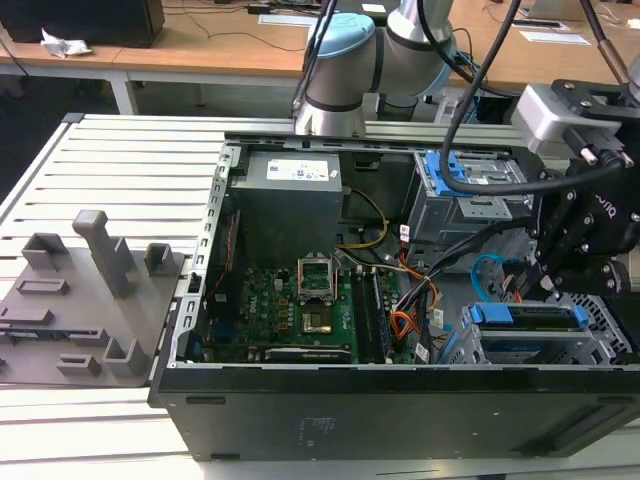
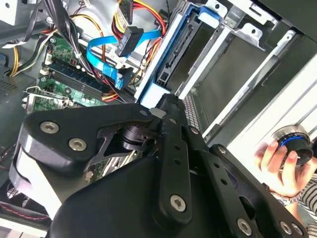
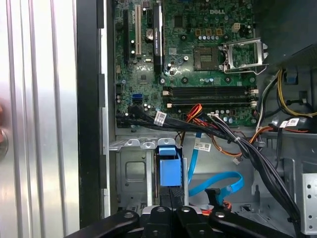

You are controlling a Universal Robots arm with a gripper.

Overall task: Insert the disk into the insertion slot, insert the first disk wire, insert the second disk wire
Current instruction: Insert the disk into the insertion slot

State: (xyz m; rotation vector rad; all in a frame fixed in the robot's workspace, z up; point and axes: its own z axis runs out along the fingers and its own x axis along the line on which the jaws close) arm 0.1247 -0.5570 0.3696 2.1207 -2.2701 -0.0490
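Slatted table (image 1: 120, 150) – computer case (image 1: 400, 410), gripper (image 3: 172, 198) near disk (image 3: 171, 171) – desks (image 1: 200, 45) behind.

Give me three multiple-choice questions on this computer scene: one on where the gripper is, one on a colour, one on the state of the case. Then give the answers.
1. Where is the gripper?
A) over the grey tray beside the computer
B) at the disk in the insertion slot
C) on the power supply

2. What colour is the disk's frame?
A) red
B) green
C) blue

3. How is the computer case?
A) shut, with its side panel on
B) open, with the motherboard showing
C) wrapped in plastic

Answers:
1 B: the first wrist view shows the gripper right at the disk's frame in the slot.
2 C: the frame is bright blue in both wrist views.
3 B: the exterior view looks straight onto the board.
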